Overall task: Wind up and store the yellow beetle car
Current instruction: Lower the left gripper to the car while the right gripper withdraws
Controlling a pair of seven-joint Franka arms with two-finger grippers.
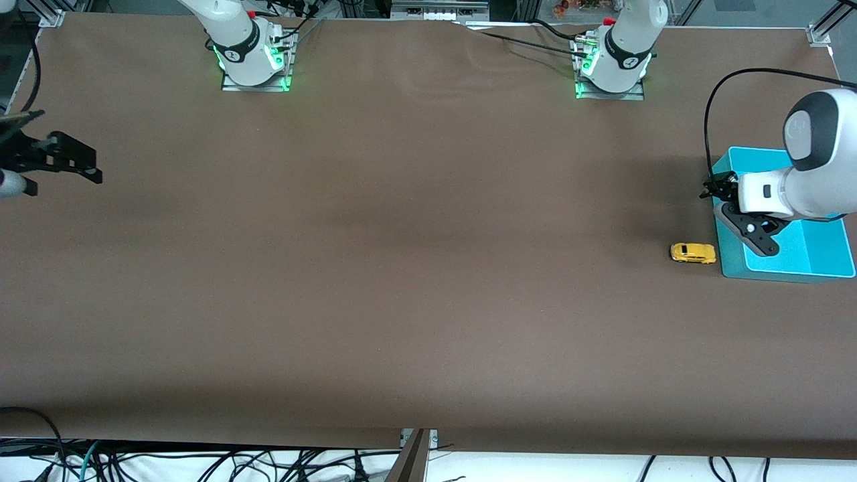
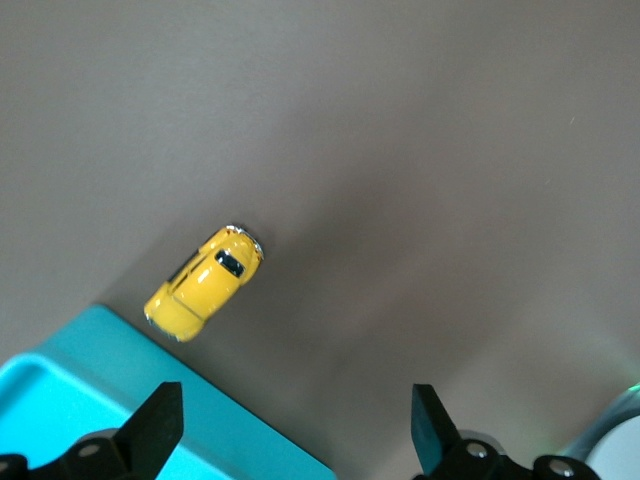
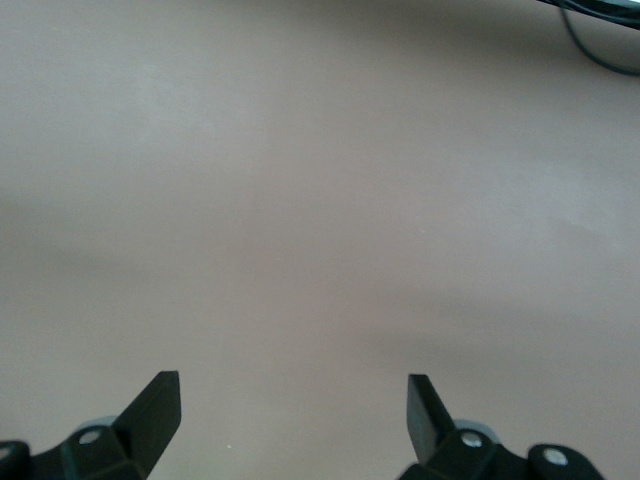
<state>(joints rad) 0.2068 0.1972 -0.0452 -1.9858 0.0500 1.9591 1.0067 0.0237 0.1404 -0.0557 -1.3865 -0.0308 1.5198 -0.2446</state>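
Beside teal tray (image 1: pixel 730 268), on table (image 1: pixel 402 268): yellow beetle car (image 1: pixel 693 252). Left gripper (image 1: pixel 743 224) over tray, fingers apart, empty. Right gripper (image 1: pixel 63 161) waiting, fingers apart.

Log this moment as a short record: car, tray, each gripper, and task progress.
car: yellow beetle car on its wheels on the table, beside the teal tray, outside it
tray: teal tray at the left arm's end of the table
left gripper: left gripper open, over the tray's edge, holding nothing
right gripper: right gripper open, waiting over the right arm's end of the table
progress: car not yet grasped or stored
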